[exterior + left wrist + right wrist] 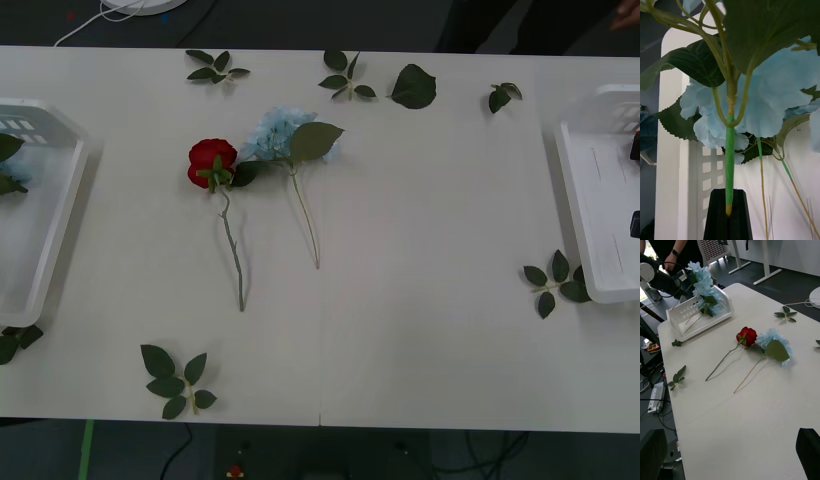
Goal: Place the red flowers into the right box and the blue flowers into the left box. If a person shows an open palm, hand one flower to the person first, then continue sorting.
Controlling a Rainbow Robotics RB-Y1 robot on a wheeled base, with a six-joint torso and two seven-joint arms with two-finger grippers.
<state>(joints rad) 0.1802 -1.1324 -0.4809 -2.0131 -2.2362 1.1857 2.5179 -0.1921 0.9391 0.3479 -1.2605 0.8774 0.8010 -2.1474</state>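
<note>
On my left wrist view, the black left gripper [728, 215] is clamped on the green stem of a pale blue hydrangea-like flower [767, 101], held over the shallow white slotted left box [672, 150]. My right gripper [730, 453] is spread wide above the white table [752, 416]. Farther out lie a red rose [212, 161] just beside another blue flower cluster [278, 134]. The right box [590, 215] sits at the table's right end.

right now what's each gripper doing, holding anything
Left gripper: shut on the green stem of a pale blue flower, over the white plastic left box.
Right gripper: open, holding nothing.
</note>
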